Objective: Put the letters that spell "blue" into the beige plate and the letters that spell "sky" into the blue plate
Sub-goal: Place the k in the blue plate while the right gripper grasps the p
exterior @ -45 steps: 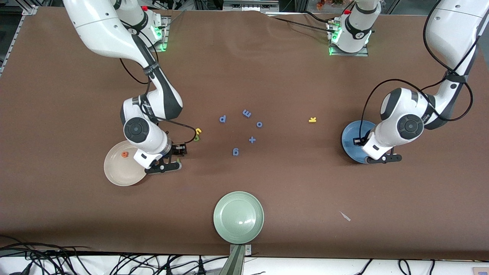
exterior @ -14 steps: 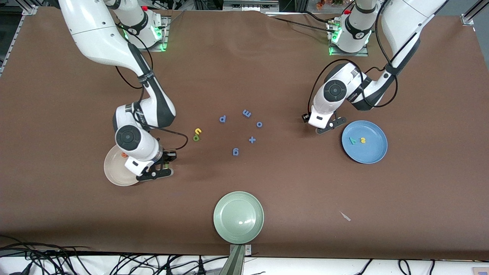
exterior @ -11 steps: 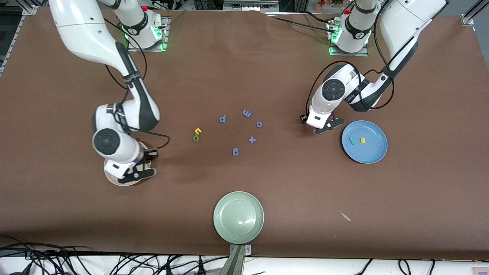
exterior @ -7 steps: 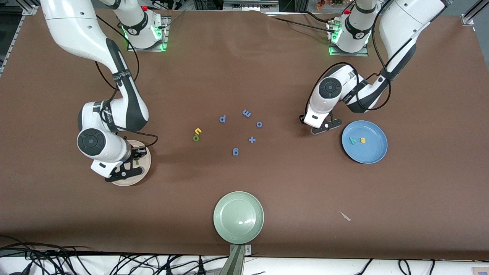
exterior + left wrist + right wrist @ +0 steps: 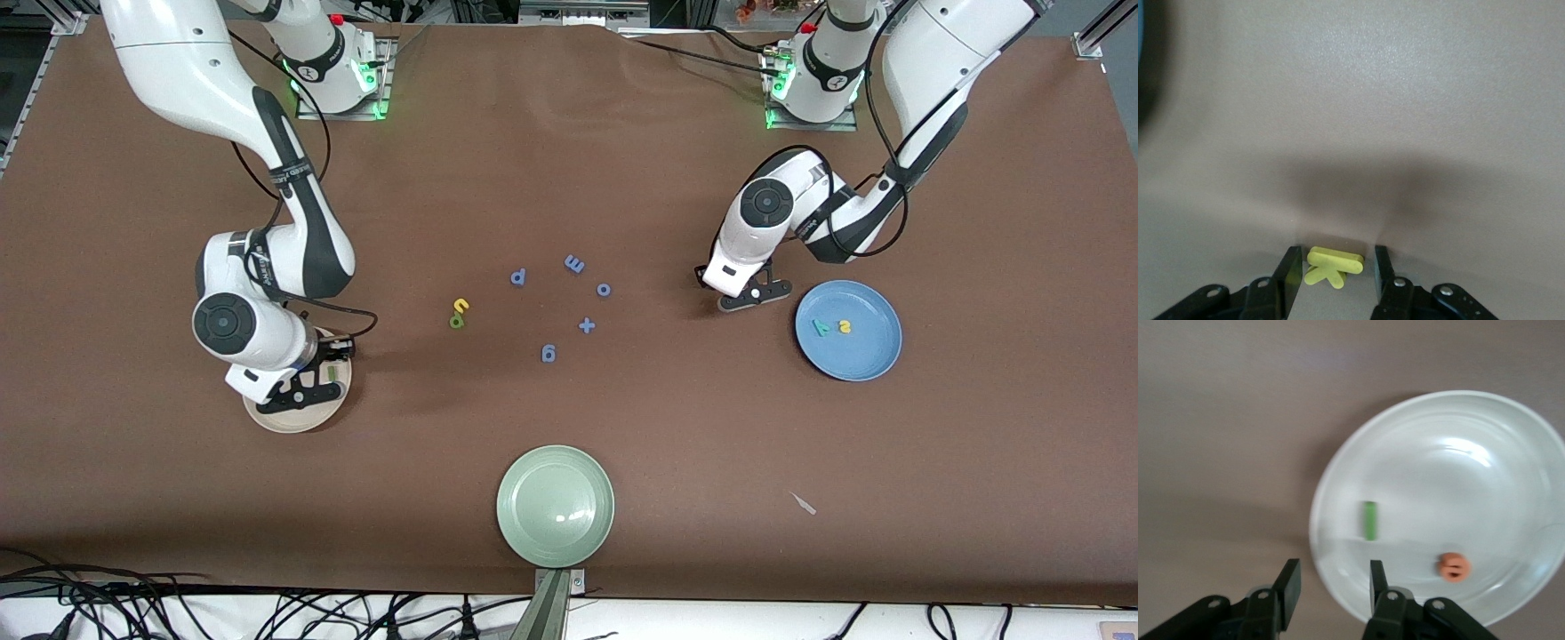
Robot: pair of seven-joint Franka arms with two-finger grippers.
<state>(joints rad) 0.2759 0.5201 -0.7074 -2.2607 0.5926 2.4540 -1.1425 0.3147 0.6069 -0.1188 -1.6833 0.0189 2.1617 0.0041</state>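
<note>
tabletop (image 5: 569,160) brown, matte, some drag expected. beige plate (image 5: 298,425) at right arm's end, rigid, holds green l (image 5: 1369,520) and orange e (image 5: 1453,566); right tool (image 5: 1330,590) over its rim, fingers apart, nothing between them. blue plate (image 5: 876,356) at left arm's end holds y (image 5: 821,327) and s (image 5: 845,326). left tool (image 5: 1331,273) low on the tabletop beside the blue plate, fingers either side of yellow k (image 5: 1331,265), contact not resolved. u (image 5: 460,305) and b (image 5: 456,321) touching mid-table. letters judged light, thin, soft foam: pinch across flat edges, gently.
</note>
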